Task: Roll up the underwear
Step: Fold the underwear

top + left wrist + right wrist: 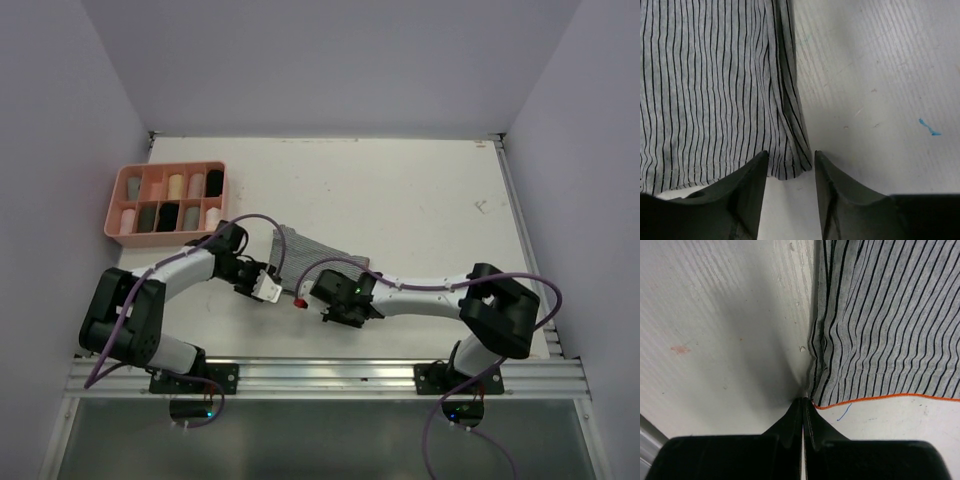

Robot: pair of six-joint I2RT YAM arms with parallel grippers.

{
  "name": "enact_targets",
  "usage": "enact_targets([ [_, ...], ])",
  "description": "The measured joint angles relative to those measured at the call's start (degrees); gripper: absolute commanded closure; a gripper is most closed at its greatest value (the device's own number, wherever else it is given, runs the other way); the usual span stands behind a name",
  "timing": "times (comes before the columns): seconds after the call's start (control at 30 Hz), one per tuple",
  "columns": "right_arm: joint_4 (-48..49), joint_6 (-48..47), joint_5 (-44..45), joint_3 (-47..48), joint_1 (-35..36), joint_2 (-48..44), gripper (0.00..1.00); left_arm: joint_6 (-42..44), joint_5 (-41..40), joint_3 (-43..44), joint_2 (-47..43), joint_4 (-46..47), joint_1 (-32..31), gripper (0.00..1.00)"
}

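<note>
Caught at the grasping step, ahead of any rolling. Found striped underwear [710, 85] flat on the table [420, 200]. Left gripper [789, 160] half-spread astride the near left corner; right gripper [803, 405] pinched tight at the orange hem, hold unclear. Needed both pinches firm first.

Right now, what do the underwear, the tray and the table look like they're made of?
The underwear: soft thin knit fabric, likely cotton jersey, matte; it wrinkles and shows a stitched hem. The tray: pink plastic by its look, smooth, moulded dividers. The table: white-painted board, perhaps wood, with faint grain and scuffs.
</note>
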Motion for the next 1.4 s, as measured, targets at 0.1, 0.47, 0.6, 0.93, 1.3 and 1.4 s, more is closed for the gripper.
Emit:
enact_targets([
  [0.1,0.59,0.09,-1.9,-0.52,-1.29,-0.79,1.0,-0.26,-0.04,0.04,1.11,0.85,-0.42,0.71],
  [0.47,1.11,0.17,-9.64,-0.83,-7.87,-4.26,1.0,0.61,-1.49,3.67,4.85,-1.18,-0.96,1.0],
  [0.6,1.14,0.15,-11.43,-0.83,-8.26,-5.29,0.94,0.76,-1.66,3.98,4.85,-2.36,-0.96,1.0],
  [0.93,2.78,-0.07,-10.25,-2.23,-8.26,-10.51,0.57,0.74,-1.97,4.46,5.03,-3.52,-0.96,0.99],
  [1.3,6.32,-2.05,-10.27,-2.86,-8.26,-4.57,0.58,0.5,-2.08,5.49,5.77,-4.66,-0.96,0.97],
  [1.4,5.81,-2.62,-10.29,-0.74,-8.24,-1.18,0.59,0.46,-2.21,5.84,6.08,-5.01,-0.96,0.97],
])
